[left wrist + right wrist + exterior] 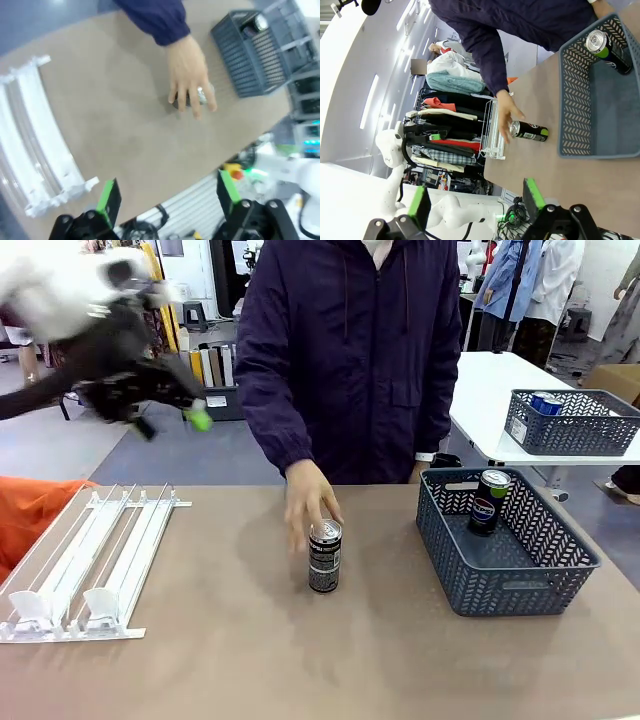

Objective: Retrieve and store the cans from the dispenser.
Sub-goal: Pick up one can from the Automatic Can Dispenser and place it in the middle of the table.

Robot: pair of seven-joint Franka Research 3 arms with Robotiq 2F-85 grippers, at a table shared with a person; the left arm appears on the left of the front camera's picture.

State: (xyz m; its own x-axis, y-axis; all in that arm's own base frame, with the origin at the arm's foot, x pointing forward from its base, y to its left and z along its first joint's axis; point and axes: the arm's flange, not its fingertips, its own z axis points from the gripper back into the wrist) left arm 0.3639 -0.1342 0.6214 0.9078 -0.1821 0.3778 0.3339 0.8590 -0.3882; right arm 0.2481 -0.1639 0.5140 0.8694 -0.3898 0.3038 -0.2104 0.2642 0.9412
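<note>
A dark can (324, 557) stands upright mid-table, and the person's hand (308, 506) rests on its top from behind. A second dark can (489, 502) stands inside the dark grey basket (520, 575) at the right. The white wire dispenser (92, 562) lies at the left with bare lanes. My left gripper (185, 412) hangs blurred, high above the table's left side. In the left wrist view that gripper (167, 195) is open, far above the hand (190, 75) and can (202, 95). My right gripper (475, 200) is open too, well off from the can (529, 131) and basket (580, 135).
A second grey basket (572, 430) holding a blue can (545, 402) sits on a white table behind at the right. The person in a dark jacket (350, 350) stands at the far edge. Orange cloth (25, 510) lies beyond the dispenser's left side.
</note>
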